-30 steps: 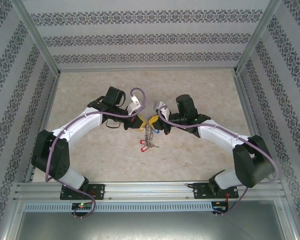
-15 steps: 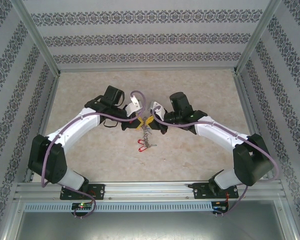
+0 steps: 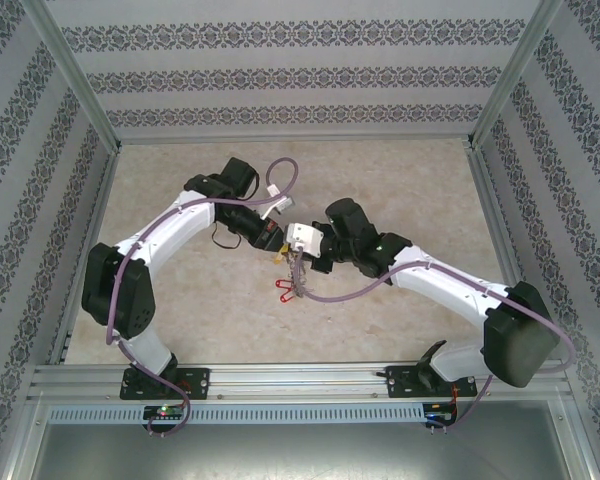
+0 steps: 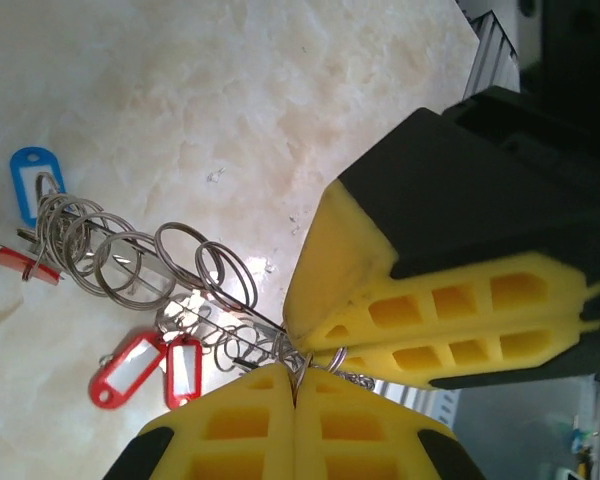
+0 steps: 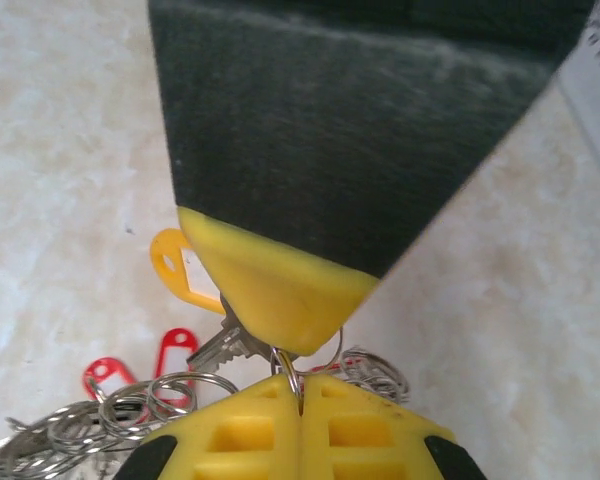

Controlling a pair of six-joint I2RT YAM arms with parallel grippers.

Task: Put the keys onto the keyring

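Two robot arms meet tip to tip over the middle of a marbled tabletop (image 3: 400, 180), seen from above. The left gripper (image 4: 295, 388), at the bottom centre of its wrist view, has its yellow fingers pressed together with no gap and pinches a small wire ring (image 4: 327, 358). The right gripper (image 5: 300, 392), likewise clamped tight, nips that ring from the opposite side, and the two sets of fingertips are all but touching. A silver key (image 5: 230, 346) with a yellow tag (image 5: 180, 266) sits just left of the pinch point, at centre left of the right wrist view. The keyring (image 4: 110, 255), a tangle of grey wire loops, stretches from the pinch toward the left edge of the left wrist view. It has a blue tag (image 4: 30, 180) at its far end and red tags (image 4: 130, 365) lower in the frame. In the overhead view the bunch shows just below the joined grippers, red tags lowest
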